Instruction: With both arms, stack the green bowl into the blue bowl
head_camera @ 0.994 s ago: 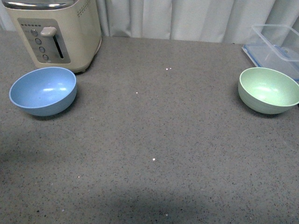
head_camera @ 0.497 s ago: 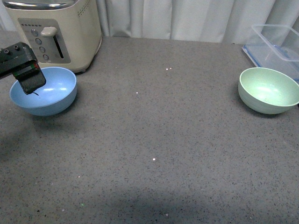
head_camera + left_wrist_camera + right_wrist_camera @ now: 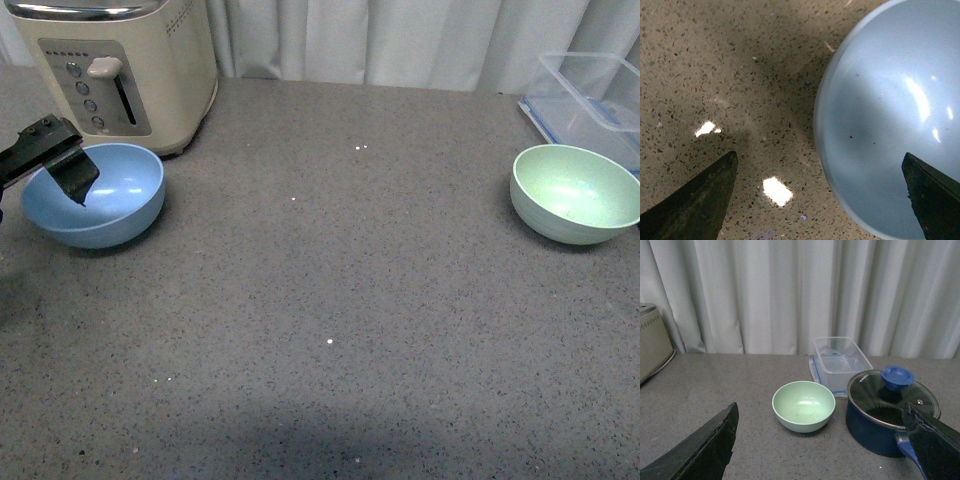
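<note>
The blue bowl (image 3: 100,197) sits upright at the left of the table, in front of the toaster. My left gripper (image 3: 68,178) hangs open over its left rim. In the left wrist view the blue bowl (image 3: 890,110) has its rim between the jaws of the left gripper (image 3: 820,200): one finger is over the bowl's inside, the other over bare table. The green bowl (image 3: 575,192) stands upright and empty at the far right. In the right wrist view the green bowl (image 3: 803,405) lies ahead of my open right gripper (image 3: 822,445), well apart from it. The right arm is out of the front view.
A cream toaster (image 3: 120,70) stands right behind the blue bowl. A clear plastic container (image 3: 592,100) is behind the green bowl. A dark blue pot with a glass lid (image 3: 890,410) stands close beside the green bowl. Curtains close the back of the table.
My left gripper came in from the left edge and has since sunk a little lower over the blue bowl's left rim. Neither bowl has moved.
</note>
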Controlling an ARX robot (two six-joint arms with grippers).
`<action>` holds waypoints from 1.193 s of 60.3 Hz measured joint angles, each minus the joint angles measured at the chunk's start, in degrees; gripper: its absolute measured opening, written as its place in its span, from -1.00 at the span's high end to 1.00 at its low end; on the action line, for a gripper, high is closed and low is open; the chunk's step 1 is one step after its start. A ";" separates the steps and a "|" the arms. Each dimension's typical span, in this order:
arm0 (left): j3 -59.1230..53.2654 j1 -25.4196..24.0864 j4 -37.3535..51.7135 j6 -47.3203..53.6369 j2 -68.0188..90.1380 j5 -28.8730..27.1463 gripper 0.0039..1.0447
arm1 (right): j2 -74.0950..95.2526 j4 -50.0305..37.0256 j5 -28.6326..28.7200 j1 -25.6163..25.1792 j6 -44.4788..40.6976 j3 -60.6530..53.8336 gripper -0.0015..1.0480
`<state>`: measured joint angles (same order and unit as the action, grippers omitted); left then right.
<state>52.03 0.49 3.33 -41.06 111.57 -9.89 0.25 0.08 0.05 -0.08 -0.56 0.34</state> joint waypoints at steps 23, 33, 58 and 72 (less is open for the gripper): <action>4.35 0.00 -2.38 -5.05 4.22 0.68 -0.88 | 0.00 0.00 0.00 0.00 0.00 0.00 -0.83; 5.88 0.00 -3.43 -6.21 6.14 0.52 -0.28 | 0.00 0.00 0.00 0.00 0.00 0.00 -0.83; 7.34 0.17 -3.98 -6.86 6.16 1.33 0.94 | 0.00 0.00 0.00 0.00 0.00 0.00 -0.83; 7.56 2.95 -7.13 -5.92 5.14 -1.27 0.93 | 0.00 0.00 0.00 0.00 0.00 0.00 -0.83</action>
<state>59.59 3.44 -3.79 -46.98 116.71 -11.16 0.25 0.08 0.05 -0.08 -0.56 0.34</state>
